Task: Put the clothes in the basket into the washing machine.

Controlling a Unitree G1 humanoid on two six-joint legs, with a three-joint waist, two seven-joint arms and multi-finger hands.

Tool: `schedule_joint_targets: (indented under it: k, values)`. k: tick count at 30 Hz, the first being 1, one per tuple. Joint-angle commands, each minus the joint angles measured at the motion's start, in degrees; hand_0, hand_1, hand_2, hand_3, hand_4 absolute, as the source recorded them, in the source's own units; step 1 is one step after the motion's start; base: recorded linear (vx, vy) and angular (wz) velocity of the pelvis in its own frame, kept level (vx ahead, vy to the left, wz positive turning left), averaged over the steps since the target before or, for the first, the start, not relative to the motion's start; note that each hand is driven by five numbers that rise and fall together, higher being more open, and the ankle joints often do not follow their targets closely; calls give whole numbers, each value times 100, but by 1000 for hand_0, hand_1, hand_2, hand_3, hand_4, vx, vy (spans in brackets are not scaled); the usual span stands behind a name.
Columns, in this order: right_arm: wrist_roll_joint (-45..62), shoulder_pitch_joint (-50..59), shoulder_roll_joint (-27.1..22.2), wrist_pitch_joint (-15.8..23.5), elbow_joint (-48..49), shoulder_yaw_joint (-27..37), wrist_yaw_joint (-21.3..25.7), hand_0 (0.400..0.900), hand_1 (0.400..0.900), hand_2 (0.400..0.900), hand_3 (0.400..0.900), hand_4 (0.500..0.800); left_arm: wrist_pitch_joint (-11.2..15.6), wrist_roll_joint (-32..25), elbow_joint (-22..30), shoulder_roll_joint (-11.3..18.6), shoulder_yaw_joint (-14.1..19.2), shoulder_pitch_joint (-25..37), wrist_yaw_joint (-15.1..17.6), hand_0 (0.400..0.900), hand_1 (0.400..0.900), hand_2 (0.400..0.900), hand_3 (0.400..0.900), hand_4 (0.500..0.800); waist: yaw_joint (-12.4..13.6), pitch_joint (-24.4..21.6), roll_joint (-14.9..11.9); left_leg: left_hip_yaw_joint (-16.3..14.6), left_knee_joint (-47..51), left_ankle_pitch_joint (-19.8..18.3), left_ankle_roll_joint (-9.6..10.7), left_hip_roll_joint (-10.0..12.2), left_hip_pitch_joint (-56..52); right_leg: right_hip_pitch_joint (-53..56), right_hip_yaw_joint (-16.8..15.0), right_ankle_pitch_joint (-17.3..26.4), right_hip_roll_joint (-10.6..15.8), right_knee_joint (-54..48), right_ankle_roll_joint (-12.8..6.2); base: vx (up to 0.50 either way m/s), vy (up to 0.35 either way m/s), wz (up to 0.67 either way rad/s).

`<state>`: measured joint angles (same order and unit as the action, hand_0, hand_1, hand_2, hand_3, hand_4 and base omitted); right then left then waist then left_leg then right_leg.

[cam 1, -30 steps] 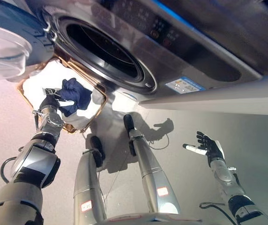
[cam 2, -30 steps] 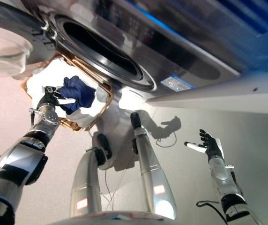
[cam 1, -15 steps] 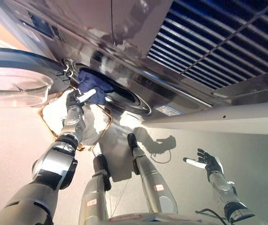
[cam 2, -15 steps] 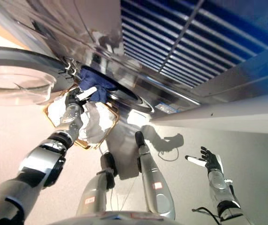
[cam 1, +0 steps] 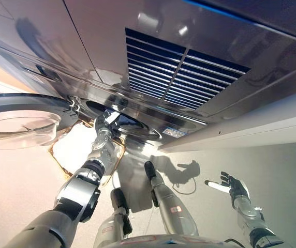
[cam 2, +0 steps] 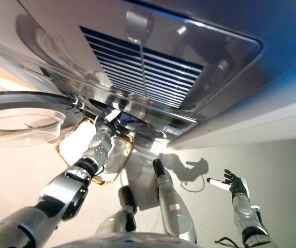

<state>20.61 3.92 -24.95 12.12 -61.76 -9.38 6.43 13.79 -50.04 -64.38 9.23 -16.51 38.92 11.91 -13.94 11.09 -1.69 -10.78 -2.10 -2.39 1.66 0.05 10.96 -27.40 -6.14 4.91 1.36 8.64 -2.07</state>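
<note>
The washing machine (cam 1: 153, 77) fills the upper part of both eye views, seen from a steep angle. Its round door (cam 1: 18, 121) hangs open to the left. My left hand (cam 1: 104, 125) reaches up into the mouth of the dark drum (cam 1: 130, 124). The navy cloth does not show apart from the drum's darkness. Under my left arm stands the basket (cam 1: 55, 159), copper-rimmed with a white liner (cam 1: 75, 150). At the lower right, my right hand (cam 1: 233, 187) hovers over the floor, open with fingers spread.
A pale ledge (cam 1: 251, 126) runs out from the machine's front to the right. Light floor (cam 1: 272, 160) lies below it, around my right hand.
The camera has tilted upward, so the whole picture has shifted. My left hand has risen from the basket to the drum mouth with the navy cloth, which is now lost from sight. The right hand stays put.
</note>
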Motion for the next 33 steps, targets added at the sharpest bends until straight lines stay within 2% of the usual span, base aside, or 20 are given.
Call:
schedule_joint_targets:
  k: [1,4,5,15,33]
  values:
    - [-111,-585,-428,117,-30,166,59,900,900,900,900,800,450,192,479,-203,-64,213,-425,400,400,400,400,500,-130,-562,163,163,-383,200,198,127,421,459,-53,36,-14,-350,-239,0,0,0]
    - [-139,-621,-473,103,71,153,40,900,900,900,900,800,390,303,459,-213,-123,223,-435,400,400,400,400,500,-151,-620,194,158,-335,224,203,149,374,511,-33,27,-19,-397,-236,1,-11,1]
    - [-148,-635,-485,97,88,156,40,900,900,900,900,800,364,371,428,-222,-148,222,-426,900,900,900,900,800,-149,-641,203,158,-326,239,202,146,388,497,-31,38,-16,-402,-232,1,-29,5]
    - [-206,-741,-541,88,354,146,32,900,900,900,900,800,226,399,198,-183,-87,126,-437,900,900,900,900,800,-108,-713,241,175,-280,261,197,182,358,554,13,25,-35,-459,-231,-1,-5,2]
    - [-363,-567,-254,-72,152,58,-141,900,900,900,900,800,-56,705,649,465,177,-1432,-865,900,900,900,900,800,281,-1002,144,335,-200,226,163,162,-307,1335,184,-64,19,-577,-261,22,6,3]
